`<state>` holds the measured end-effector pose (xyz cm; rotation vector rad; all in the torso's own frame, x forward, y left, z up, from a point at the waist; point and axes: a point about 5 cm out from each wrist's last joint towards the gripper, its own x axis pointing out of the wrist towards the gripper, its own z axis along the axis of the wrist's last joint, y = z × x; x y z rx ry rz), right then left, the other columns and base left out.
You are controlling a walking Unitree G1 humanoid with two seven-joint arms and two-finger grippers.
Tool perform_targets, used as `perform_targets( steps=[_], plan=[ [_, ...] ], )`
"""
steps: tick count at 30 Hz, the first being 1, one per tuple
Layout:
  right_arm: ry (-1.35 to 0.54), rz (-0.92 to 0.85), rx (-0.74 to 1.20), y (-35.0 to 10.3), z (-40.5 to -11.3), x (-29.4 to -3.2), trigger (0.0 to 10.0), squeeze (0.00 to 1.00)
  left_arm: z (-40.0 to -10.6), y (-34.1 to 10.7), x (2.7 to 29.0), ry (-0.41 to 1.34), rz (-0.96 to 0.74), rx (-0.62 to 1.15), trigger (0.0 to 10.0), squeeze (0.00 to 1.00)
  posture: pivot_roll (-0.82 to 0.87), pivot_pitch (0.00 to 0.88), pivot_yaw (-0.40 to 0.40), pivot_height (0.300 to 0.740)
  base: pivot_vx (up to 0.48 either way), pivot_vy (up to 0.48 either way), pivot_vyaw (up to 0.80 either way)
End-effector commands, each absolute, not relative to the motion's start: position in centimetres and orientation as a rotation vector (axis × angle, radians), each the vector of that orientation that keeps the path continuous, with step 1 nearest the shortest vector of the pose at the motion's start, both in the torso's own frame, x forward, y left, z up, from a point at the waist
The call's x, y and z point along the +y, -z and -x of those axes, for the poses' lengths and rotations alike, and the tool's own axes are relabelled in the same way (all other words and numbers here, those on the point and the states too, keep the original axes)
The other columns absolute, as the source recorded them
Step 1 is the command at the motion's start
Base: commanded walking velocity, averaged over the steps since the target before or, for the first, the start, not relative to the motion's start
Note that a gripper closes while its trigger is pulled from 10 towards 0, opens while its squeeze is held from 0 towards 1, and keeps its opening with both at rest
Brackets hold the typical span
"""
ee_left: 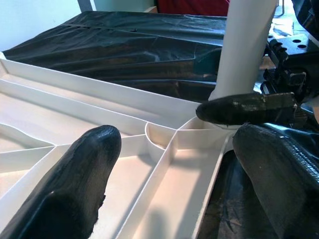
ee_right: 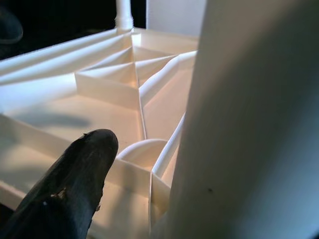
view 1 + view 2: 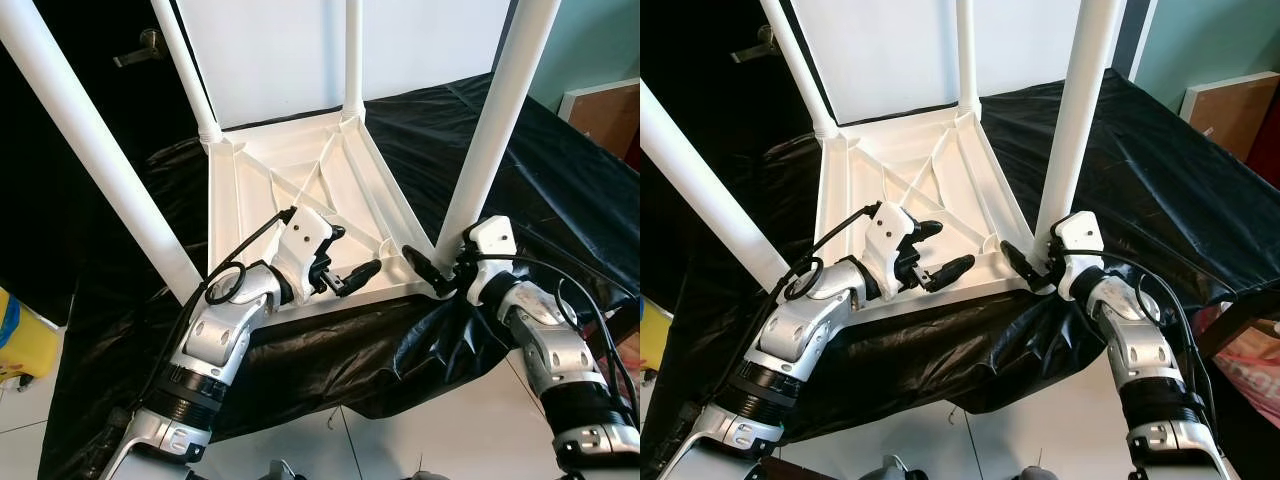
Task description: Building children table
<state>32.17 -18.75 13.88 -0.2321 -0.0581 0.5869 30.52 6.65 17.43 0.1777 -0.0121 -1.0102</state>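
the left hand [image 3: 350, 262] hovers released over the near edge of the children table [image 3: 300, 200], one black finger above the ribbed underside, the other just off the rim; nothing is between them. the right hand [image 3: 435, 272] is at the table's near right corner, its fingers set on either side of the base of the near right leg [image 3: 495, 130], open around it; in the right wrist view that white leg looms beside one black finger [image 2: 70, 184].

the white plastic table lies upside down, its top flat on the counter [image 3: 560, 190], which is draped in a crinkled black plastic sheet [image 3: 400, 350] that hangs over the near edge. the table sits toward the counter's near left part. four white legs stand up from its corners: the near left leg [image 3: 90, 150] slants up past the left hand's arm, and the far left leg [image 3: 185, 70] and far right leg [image 3: 352, 60] rise at the far corners.

behind stands a white wall panel [image 3: 270, 60], with a dark door and its handle [image 3: 140, 48] to the left. a teal wall [image 3: 590, 40] and a wooden board [image 3: 610, 115] are to the right. a yellow object [image 3: 20, 335] sits on the pale tiled floor [image 3: 340, 445] at the left.
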Motion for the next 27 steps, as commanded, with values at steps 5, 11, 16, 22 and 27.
perform_targets(
  steps=[5, 11, 16, 22, 27],
  plan=[
    [-0.634, 0.271, -0.048, -13.67, -32.43, -18.74, 0.0, 0.00, -30.88, -17.66, 6.89, 1.023, -0.194, -0.014, 10.0, 0.00, -0.12, 0.000, 0.088, 0.740, 0.000, 0.000, 0.00],
    [-0.622, 0.267, -0.039, -13.38, -32.35, -19.20, 4.1, 0.00, -30.86, -17.60, 6.94, 1.023, -0.193, -0.012, 10.0, 0.00, -0.12, 0.000, 0.086, 0.740, 0.000, 0.000, 0.00],
    [-0.572, 0.225, -0.045, -13.23, -32.47, -19.48, 10.0, 0.00, -30.86, -17.54, 6.93, 1.024, -0.193, -0.011, 10.0, 0.00, -0.12, 0.000, 0.090, 0.740, 0.000, 0.000, 0.00],
    [-0.510, 0.210, -0.045, -13.17, -32.48, -19.34, 10.0, 0.00, -30.88, -17.52, 6.93, 1.026, -0.193, -0.008, 10.0, 0.00, -0.13, 0.000, 0.093, 0.740, 0.000, 0.000, 0.00],
    [-0.317, 0.191, -0.037, -12.80, -32.16, -18.72, 10.0, 0.00, -30.86, -17.44, 6.83, 1.029, -0.189, -0.007, 10.0, 0.00, -0.13, 0.000, 0.091, 0.740, 0.000, 0.000, 0.00]
  ],
)
